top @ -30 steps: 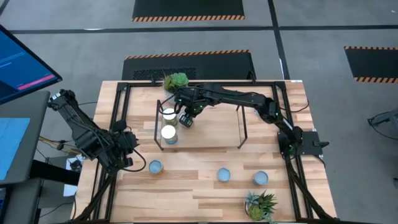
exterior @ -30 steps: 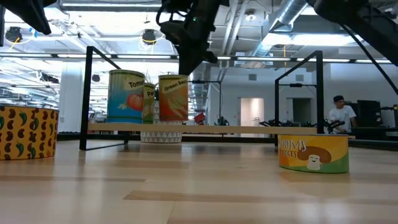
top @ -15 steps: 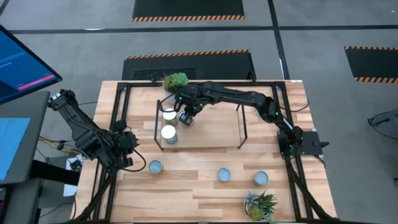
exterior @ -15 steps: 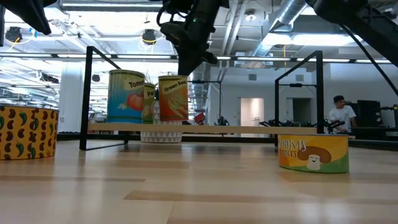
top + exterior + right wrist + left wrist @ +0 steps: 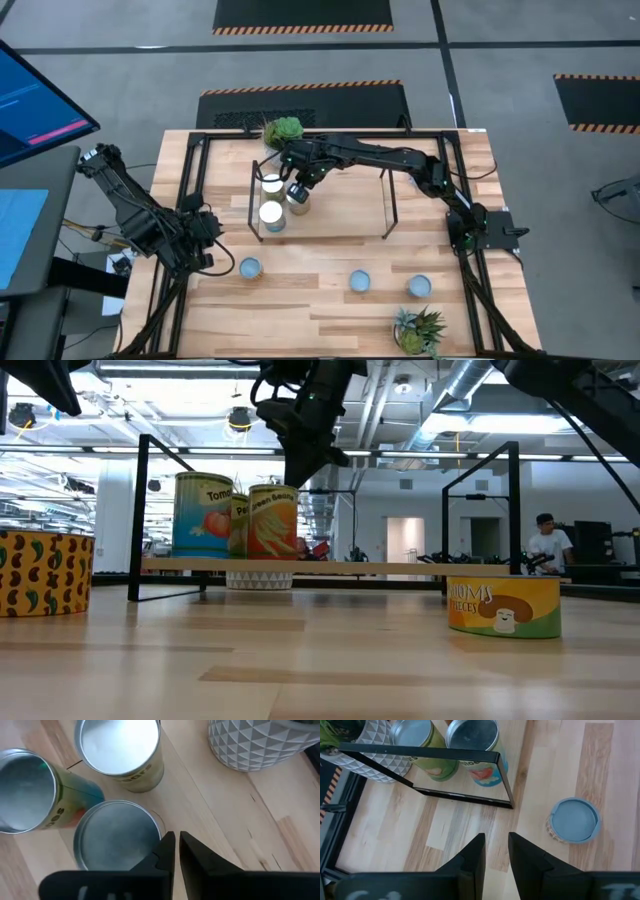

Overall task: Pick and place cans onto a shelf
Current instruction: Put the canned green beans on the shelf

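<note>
The shelf point(image 5: 335, 212) is a light-wood board with black wire ends; it also shows in the low view point(image 5: 400, 569). Three cans stand upright on their bases at its left end: a tomato can point(image 5: 203, 515), a cream-topped can point(image 5: 120, 742) and a green-beans can point(image 5: 272, 520). My right gripper point(image 5: 175, 845) is slightly open just above the shelf, beside the green-beans can point(image 5: 115, 837). My left gripper point(image 5: 496, 852) hovers at the table's left edge point(image 5: 208, 245), its fingers a narrow gap apart and empty. My right gripper's fingers point(image 5: 167, 851) point steeply down from above, at the green-beans can's right side. The outer side of one finger lies against the can's top rim point(image 5: 157, 826). The can stands upright on the shelf board.
Three blue-topped cans point(image 5: 249, 267) point(image 5: 359, 282) point(image 5: 419, 287) stand on the table in front of the shelf. A white patterned pot with a succulent point(image 5: 283, 130) stands behind the shelf's left end. A spiky plant point(image 5: 420, 328) stands at the near edge. A person point(image 5: 547, 540) is in the room beyond.
My right gripper has gone a little toward the table's left and opened slightly. The green-beans can has slid left along the shelf, close to the other two cans, and has turned about, staying upright.
</note>
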